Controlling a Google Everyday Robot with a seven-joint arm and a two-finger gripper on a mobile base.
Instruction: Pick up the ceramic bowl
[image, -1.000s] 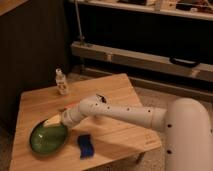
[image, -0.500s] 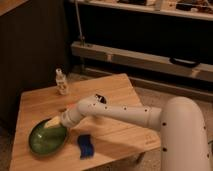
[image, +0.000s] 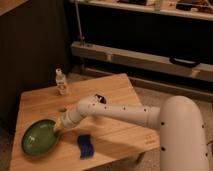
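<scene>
Camera view, left to right. The ceramic bowl sits at the table's near-left corner, about 8 o'clock from the table centre, upright, rim close to the left edge. The gripper is at the bowl's 2 o'clock rim, touching or just over it. Little of the tips shows past your wrist, so I cannot tell how the pincer stands, or whether it has the rim.

For the grasp:
- One finger inside the wall, one outside, pinch on the rim. Glossy glaze will probably slip, so seat deep before you close.
- Lift straight up first. The bowl will likely tip away from the pinch point, so keep the wrist level.
- Don't push toward 8 o'clock. There's little table left on that side and the bowl could slide off.

Just right of the bowl, at 5 o'clock from the gripper, lies the blue sponge, apart from the bowl; leave it alone. A small bottle stands at 11 o'clock near the back edge, well clear.

Surface is a low wooden table with pale planks. Behind it a dark wall and a long horizontal rail. The floor at far right looks speckled.
</scene>
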